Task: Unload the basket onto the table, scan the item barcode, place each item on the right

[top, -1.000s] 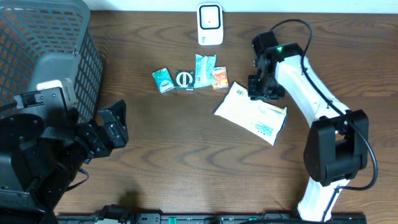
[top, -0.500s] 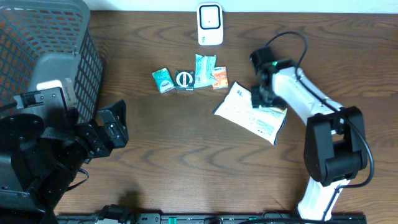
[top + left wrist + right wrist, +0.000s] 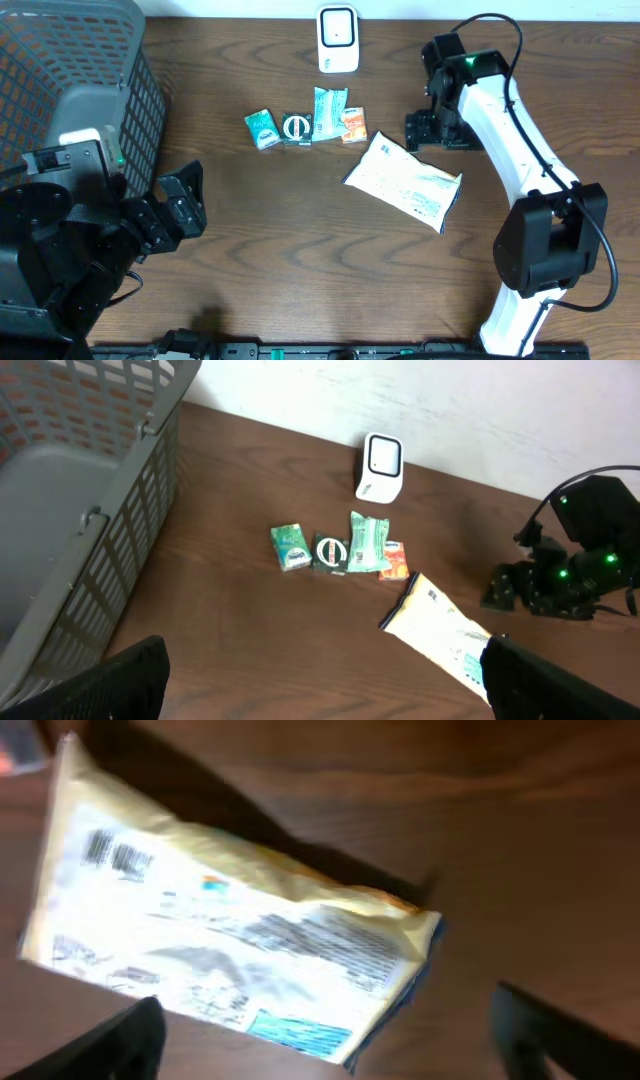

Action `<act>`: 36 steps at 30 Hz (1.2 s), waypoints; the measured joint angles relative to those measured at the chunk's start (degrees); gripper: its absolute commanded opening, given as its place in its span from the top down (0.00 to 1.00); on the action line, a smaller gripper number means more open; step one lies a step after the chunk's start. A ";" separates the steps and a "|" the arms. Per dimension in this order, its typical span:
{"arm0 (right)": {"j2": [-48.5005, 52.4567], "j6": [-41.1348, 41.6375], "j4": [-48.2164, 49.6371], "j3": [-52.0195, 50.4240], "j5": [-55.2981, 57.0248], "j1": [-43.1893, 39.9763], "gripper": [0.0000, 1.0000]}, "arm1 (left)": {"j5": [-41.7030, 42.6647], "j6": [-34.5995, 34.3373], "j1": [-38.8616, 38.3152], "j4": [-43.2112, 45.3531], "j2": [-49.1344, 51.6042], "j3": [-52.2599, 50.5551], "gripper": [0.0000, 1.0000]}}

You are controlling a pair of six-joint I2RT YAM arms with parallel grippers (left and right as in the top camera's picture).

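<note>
Pale yellow and white, the packet (image 3: 405,185) lies flat on the table (image 3: 300,280), the first watcher says, with its printed side up. It is below and to the right of the scanner (image 3: 338,38) and well apart from it.

Does the code show? asks the second.

It does, says the first. The barcode (image 3: 115,855) sits near one end of the packet, face up, and the right wrist view looks straight down on it. Lying flat like that, it probably cannot be read by the scanner, which stands at the table's far edge. The packet likely has to be lifted and turned toward it.

And the right pincer (image 3: 425,132)?

Spread wide and pinching nothing, says the first. It hangs just beside the packet's far edge, apart from it, and both fingers stand clear at the sides of its own view.

The left one?

The left pincer (image 3: 185,203) is also spread and empty, says the first. It is beside the basket (image 3: 60,60), well away from the packet, probably to keep the middle free for the other arm. The row of small items (image 3: 305,127) lies between the two arms, near the packet's barcode end, so a grasp at that end risks nudging them.
</note>
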 measured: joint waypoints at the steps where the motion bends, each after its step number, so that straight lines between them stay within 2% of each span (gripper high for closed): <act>1: 0.00 -0.24 0.28 -0.44 -0.83 0.00 0.12 | 0.00 0.00 0.00 0.00 0.00 0.00 0.02; 2: 0.00 -0.68 0.42 -1.01 -2.10 0.00 0.26 | 0.00 0.00 0.00 0.00 0.00 0.00 0.02; 3: 0.00 -1.05 0.46 -1.49 -3.26 0.00 0.35 | 0.00 0.00 0.00 0.00 0.00 0.00 0.02; 5: 0.00 -1.31 0.44 -2.49 -6.21 0.02 0.62 | 0.00 0.02 0.00 0.00 0.00 0.00 0.02; 6: 0.00 -1.49 0.46 -3.13 -7.89 0.09 0.68 | 0.00 0.00 0.00 0.00 -0.02 0.00 0.02; 10: 0.00 -1.40 0.63 -7.61 -12.41 1.44 0.70 | 0.00 0.00 0.00 0.00 0.00 0.00 0.02; 13: 0.00 -1.60 0.76 -12.70 -13.09 3.89 0.81 | 0.00 0.00 0.00 0.00 0.00 0.00 0.02; 20: 0.02 0.81 4.26 -21.66 -10.16 7.74 0.76 | 0.00 0.00 0.00 0.00 0.00 0.00 0.02; 21: 0.02 1.22 4.57 -21.92 -9.27 7.65 0.74 | 0.00 0.00 0.00 0.00 0.00 0.00 0.02; 24: 0.02 3.30 7.74 -22.14 -5.40 7.13 0.58 | 0.00 0.00 0.00 0.00 0.00 0.00 0.02; 27: 0.02 5.05 14.14 -22.25 -0.63 5.42 0.53 | 0.00 0.00 0.00 0.00 0.00 0.00 0.02; 31: 0.02 6.03 20.83 -21.20 2.47 1.38 0.52 | 0.00 0.00 0.00 0.02 0.00 0.00 0.02; 36: 0.04 6.19 17.07 -12.79 -1.05 -3.65 0.39 | 0.00 0.00 0.00 0.02 0.00 0.00 0.02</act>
